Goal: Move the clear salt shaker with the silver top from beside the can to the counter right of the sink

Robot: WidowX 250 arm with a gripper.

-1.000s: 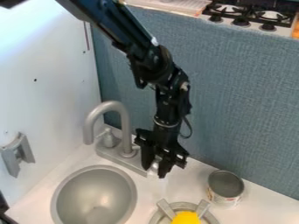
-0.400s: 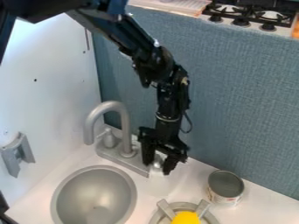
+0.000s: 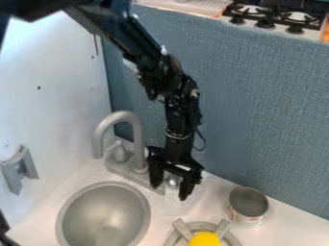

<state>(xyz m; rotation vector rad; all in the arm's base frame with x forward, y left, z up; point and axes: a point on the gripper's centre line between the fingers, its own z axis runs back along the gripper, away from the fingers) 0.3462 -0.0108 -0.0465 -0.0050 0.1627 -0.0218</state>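
Though translucent, silver-topped object between the fingers.

The sink is set into the desk. Directly behind it stands the faucet, with a side panel to the sink's left carrying a bracket. Behind and right of the sink hangs the gripper, a container between its fingers. Right of the sink lies the burner, bearing a round piece; farther right and slightly behind is the can. A back panel rises behind the sink, and beyond it, rightward, sits the stove.
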